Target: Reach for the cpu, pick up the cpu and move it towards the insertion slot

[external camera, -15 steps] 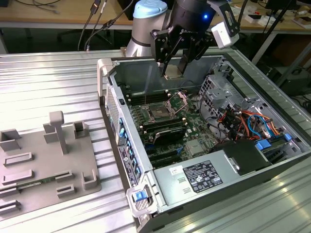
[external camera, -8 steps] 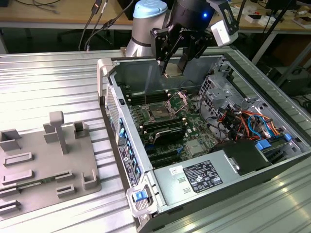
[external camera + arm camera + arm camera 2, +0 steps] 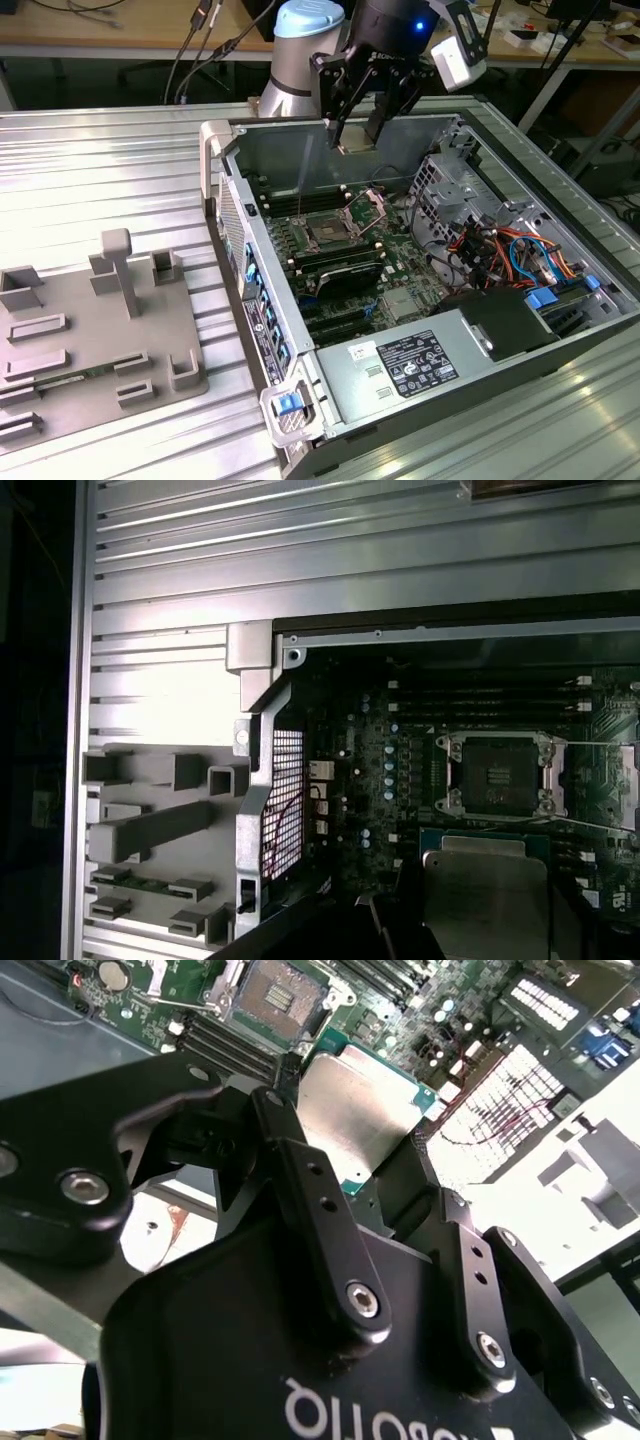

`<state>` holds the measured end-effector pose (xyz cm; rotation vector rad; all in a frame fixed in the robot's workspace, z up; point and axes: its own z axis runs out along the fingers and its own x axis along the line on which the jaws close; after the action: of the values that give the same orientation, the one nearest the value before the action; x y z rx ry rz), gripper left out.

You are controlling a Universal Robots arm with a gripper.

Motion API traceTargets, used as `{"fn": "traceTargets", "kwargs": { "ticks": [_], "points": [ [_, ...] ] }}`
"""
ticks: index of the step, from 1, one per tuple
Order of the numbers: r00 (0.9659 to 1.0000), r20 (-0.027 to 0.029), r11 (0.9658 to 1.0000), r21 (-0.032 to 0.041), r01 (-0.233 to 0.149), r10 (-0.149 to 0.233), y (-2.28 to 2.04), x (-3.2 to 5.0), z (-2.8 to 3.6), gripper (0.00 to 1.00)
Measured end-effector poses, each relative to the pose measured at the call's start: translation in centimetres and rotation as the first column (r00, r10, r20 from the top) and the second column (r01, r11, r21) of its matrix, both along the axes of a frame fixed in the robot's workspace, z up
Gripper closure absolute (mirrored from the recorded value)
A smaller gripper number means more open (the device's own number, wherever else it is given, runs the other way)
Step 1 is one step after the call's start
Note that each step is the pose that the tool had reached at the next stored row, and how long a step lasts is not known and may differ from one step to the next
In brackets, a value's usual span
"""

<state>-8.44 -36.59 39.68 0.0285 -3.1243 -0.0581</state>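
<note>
Second wrist view: gripper (image 3: 365, 1175) clamping cpu (image 3: 355, 1110) by opposite edges, hanging above insertion slot (image 3: 278, 995). Chip looking light, stiff, fragile; edge hold seeming safest.

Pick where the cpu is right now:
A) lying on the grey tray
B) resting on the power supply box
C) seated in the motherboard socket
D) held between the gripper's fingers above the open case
D: the gripper clamps the cpu in the air, with the insertion slot below it bare.

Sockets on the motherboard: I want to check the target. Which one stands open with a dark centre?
The insertion slot under the end effector, framed in shiny metal; the long black memory slots are narrow strips.
</note>
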Motion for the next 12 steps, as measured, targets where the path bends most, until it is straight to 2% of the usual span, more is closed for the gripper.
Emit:
{"fn": "traceTargets", "kwargs": {
  "ticks": [4, 12],
  "points": [
    [1.0000, 0.0000, 1.0000, 0.0005, 0.000, 0.000, 0.65, 0.42, -0.03, 0.45],
    [1.0000, 0.0001, 1.0000, 0.0032, 0.000, 0.000, 1.56, 1.42, -0.10, 0.45]
  ]
}}
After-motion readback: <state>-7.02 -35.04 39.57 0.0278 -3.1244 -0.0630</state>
